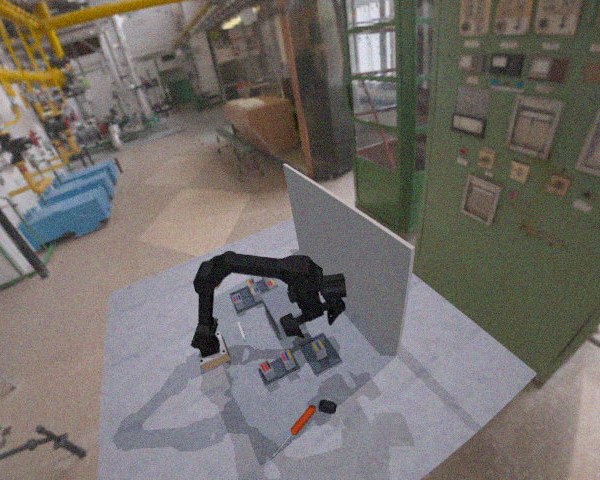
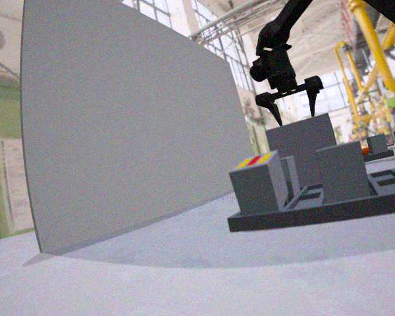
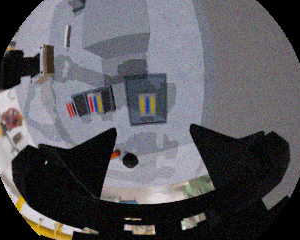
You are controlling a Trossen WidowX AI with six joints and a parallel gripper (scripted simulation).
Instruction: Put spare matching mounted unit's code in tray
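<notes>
A grey spare with a yellow-blue-yellow label [image 1: 318, 347] [image 3: 147, 106] stands inside the dark tray [image 1: 329, 363] [image 3: 139, 86], touching no finger. My gripper [image 1: 316, 327] [image 2: 297, 120] [image 3: 153, 129] is open and empty, raised above the tray. Beside the tray, a small rack [image 1: 278, 368] [image 3: 108, 100] holds a red-striped spare [image 1: 265, 367] [image 3: 71, 109] and a red-blue-yellow one [image 1: 288, 357] [image 3: 96, 103]. A far rack [image 2: 310, 212] holds a yellow-red-yellow spare [image 2: 253, 187] and other grey blocks. No printed code on the mounted unit's back is readable in these views.
A large grey wall [image 1: 352, 268] [image 2: 130, 135] [image 3: 250, 75] stands beside the tray. A lower grey panel [image 2: 301, 146] [image 3: 117, 25] stands between the racks. An orange screwdriver [image 1: 303, 419] [image 3: 116, 154] and a black round piece [image 1: 327, 406] [image 3: 130, 160] lie near the tray.
</notes>
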